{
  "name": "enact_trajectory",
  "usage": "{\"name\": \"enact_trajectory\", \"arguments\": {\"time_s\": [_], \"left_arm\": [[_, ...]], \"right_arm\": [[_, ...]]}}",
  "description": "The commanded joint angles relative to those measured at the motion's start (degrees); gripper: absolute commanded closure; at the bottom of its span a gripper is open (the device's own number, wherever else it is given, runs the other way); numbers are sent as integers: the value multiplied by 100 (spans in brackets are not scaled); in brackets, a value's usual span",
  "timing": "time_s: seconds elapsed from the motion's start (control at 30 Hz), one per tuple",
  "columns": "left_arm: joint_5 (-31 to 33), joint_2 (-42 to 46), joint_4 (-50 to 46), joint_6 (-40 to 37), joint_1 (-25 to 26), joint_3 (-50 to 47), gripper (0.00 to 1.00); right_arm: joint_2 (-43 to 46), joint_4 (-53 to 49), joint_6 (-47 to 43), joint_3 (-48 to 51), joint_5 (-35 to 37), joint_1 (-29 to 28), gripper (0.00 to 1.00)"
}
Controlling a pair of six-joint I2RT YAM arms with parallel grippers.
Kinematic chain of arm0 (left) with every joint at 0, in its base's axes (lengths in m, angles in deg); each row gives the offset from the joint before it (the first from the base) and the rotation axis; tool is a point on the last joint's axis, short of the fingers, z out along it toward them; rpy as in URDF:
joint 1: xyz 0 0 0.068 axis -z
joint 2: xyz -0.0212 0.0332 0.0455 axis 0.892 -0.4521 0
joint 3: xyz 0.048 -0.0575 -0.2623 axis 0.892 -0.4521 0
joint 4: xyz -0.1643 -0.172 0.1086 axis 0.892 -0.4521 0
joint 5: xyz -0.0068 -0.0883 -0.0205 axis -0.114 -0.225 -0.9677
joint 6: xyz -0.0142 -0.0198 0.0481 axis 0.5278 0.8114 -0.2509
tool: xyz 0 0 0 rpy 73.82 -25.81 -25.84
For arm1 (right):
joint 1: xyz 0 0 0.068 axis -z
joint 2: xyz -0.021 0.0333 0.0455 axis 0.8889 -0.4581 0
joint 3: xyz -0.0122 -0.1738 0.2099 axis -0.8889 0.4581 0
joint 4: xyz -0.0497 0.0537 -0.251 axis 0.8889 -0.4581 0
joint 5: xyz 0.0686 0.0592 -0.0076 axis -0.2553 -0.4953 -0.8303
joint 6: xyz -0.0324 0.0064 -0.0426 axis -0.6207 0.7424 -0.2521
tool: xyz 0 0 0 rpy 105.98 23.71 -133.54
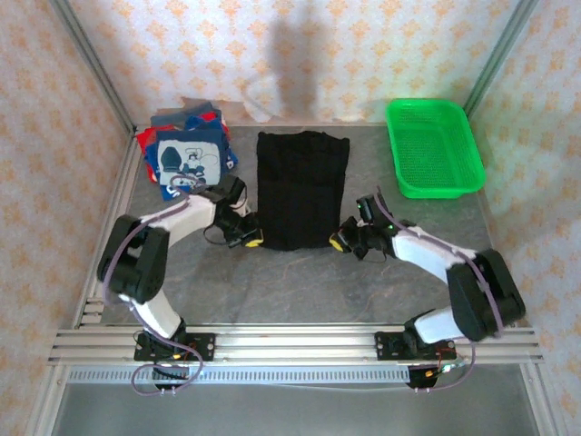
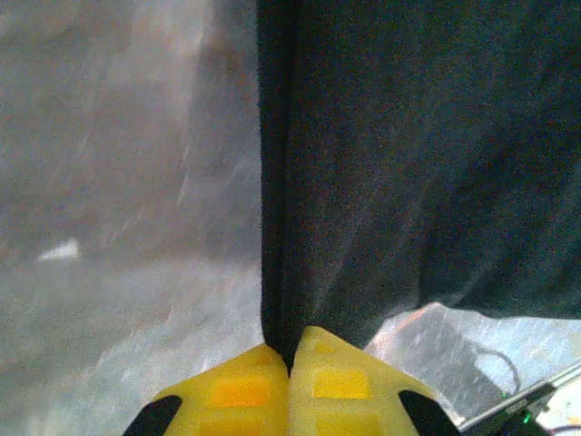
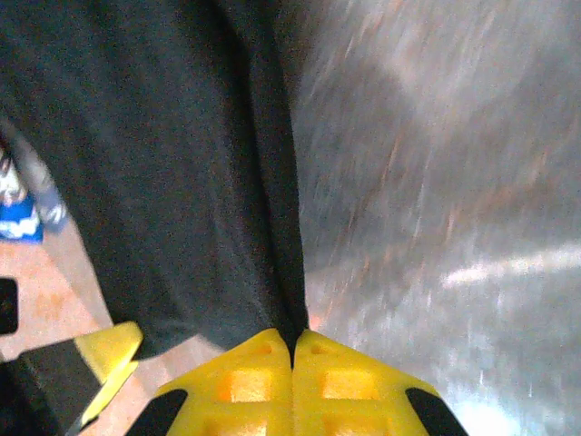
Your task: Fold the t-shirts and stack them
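Item inspected: large plain black cloth t-shirt [image 1: 302,189], lying flat as a tall rectangle at the middle of the grey stone-pattern table [image 1: 300,291]; sleeves appear to be folded in.
Neighbours: a pile of folded tees topped by a navy blue t-shirt with white cartoon print [image 1: 188,156] lies just beside its far-left corner. The bright green plastic mesh basket [image 1: 434,193] sits well apart at the far right.
Left gripper [image 2: 290,359]: yellow fingers pressed together on the shirt's near-left corner, with the folded edge running straight into the seam between them.
Right gripper [image 3: 293,350]: fingers likewise together, clamped on the near-right corner.
Handling, judged: light, limp and soft, with no stiffness of its own. It should sag between two grips and drape wherever it is unsupported. Not fragile.
Grip points, judged: the two near corners, pinched through every layer, suit a fold of hem toward collar.
Risk, judged: a lower layer could slip from a shallow pinch, or uneven lifting could skew the fold.
Stage, judged: the lengthwise fold looks done; the crosswise fold and stacking are not yet done.
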Motion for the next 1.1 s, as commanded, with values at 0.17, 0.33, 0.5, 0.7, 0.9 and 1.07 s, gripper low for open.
{"name": "enact_trajectory", "arguments": {"time_s": [0.17, 0.33, 0.5, 0.7, 0.9, 1.07], "left_arm": [[382, 2046, -476, 737, 365, -1509, 100], [309, 3232, -873, 1200, 474, -1834, 100], [169, 3559, -1195, 1367, 503, -1310, 100], [-197, 2662, -1287, 1236, 455, 91, 100], [-475, 1408, -1138, 944, 96, 1320, 100], [-571, 353, -1090, 686, -328, 2292, 100]], "right_arm": [[1882, -1037, 1183, 741, 624, -1573, 100], [2548, -1392, 1661, 693, 951, -2150, 100], [2561, -1992, 1487, -35, 1149, -2247, 100], [2214, -2298, 1004, -956, 1084, -1708, 100], [1050, -2413, -60, -2150, 513, -621, 100], [-316, -2611, -869, -3267, 96, 58, 100]]}}
